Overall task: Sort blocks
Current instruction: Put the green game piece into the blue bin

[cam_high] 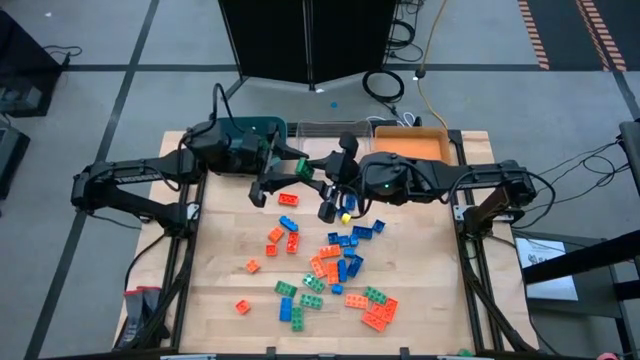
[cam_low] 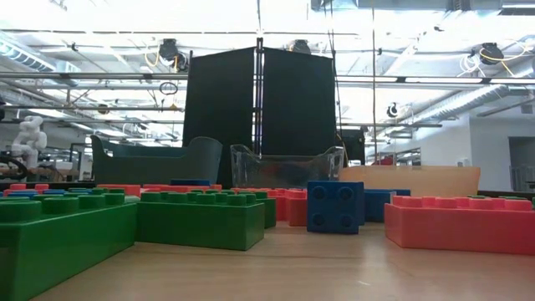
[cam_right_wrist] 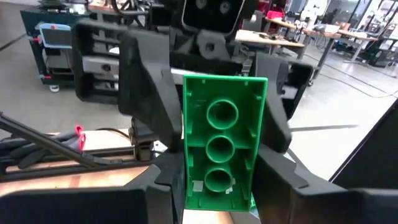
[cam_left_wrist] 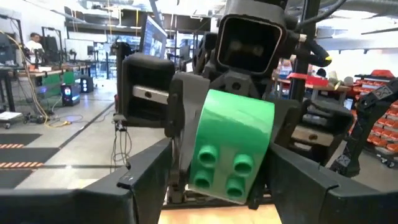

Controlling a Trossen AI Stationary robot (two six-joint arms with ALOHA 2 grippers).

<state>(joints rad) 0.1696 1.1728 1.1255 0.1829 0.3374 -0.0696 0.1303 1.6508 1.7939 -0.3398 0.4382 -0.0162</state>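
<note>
A green block [cam_right_wrist: 219,146] is held in mid-air by the right hand, above the far middle of the tabletop [cam_high: 225,255]. In the right wrist view its hollow underside with three round sockets faces the camera; in the left wrist view its studded top [cam_left_wrist: 231,149] shows. From above it is a small green spot [cam_high: 302,168] where the arms meet.

The left hand [cam_high: 285,170] reaches in from the left, its fingers [cam_left_wrist: 134,186] set partly apart on either side of the block. The right hand [cam_high: 322,185] reaches in from the right, its fingers [cam_right_wrist: 283,180] narrower, closed against the block's long sides. Only the right hand has hold of the block; how firmly it presses cannot be told.

The other blocks [cam_high: 330,265] lie loose on the near half of the tabletop, green, blue and orange-red mixed, most in a cluster right of centre, with a few orange-red ones apart to the left. A small yellow piece [cam_high: 346,217] lies just under the right hand. In the low view a green block [cam_low: 67,234], a blue one [cam_low: 334,206] and a red one [cam_low: 460,221] fill the foreground.

Along the far edge stand three bins side by side: teal [cam_low: 155,159] on the left, clear [cam_low: 286,167] in the middle, orange [cam_high: 410,145] on the right.
</note>
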